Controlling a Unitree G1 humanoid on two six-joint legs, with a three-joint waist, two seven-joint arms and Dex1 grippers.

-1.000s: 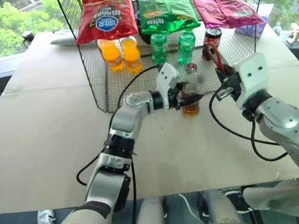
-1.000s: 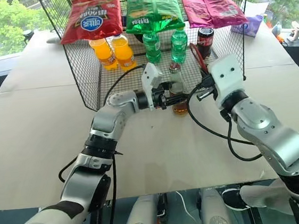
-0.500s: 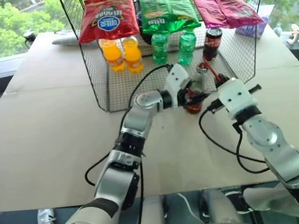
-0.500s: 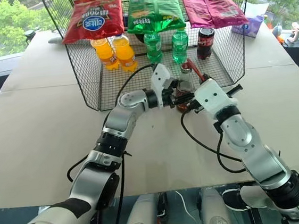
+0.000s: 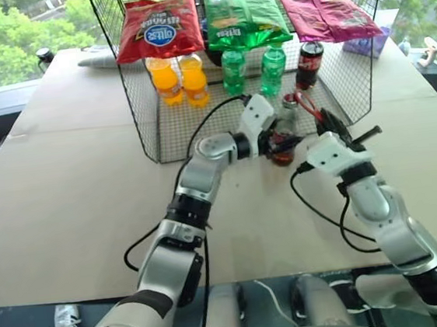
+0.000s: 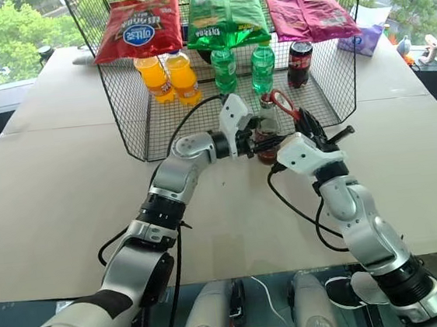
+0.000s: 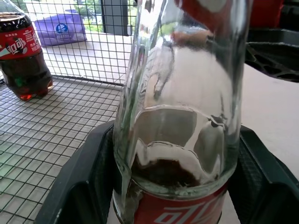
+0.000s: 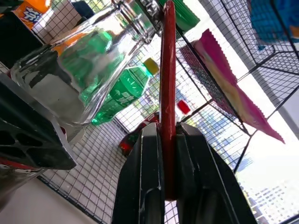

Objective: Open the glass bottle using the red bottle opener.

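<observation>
On the counter (image 5: pixel 73 194), my left tool (image 5: pixel 272 138) gripped the glass bottle (image 5: pixel 284 129); my right tool (image 5: pixel 325 123) clamped the red bottle opener (image 5: pixel 307 107).

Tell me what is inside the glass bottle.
The glass bottle holds a little dark brown liquid low down; its upper body is clear and looks empty. The red label and the left gripper cover the lowest part.

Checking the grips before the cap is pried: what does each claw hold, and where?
Left claw holds the bottle around its lower body. Right claw pinches the opener by its handle end.
</observation>
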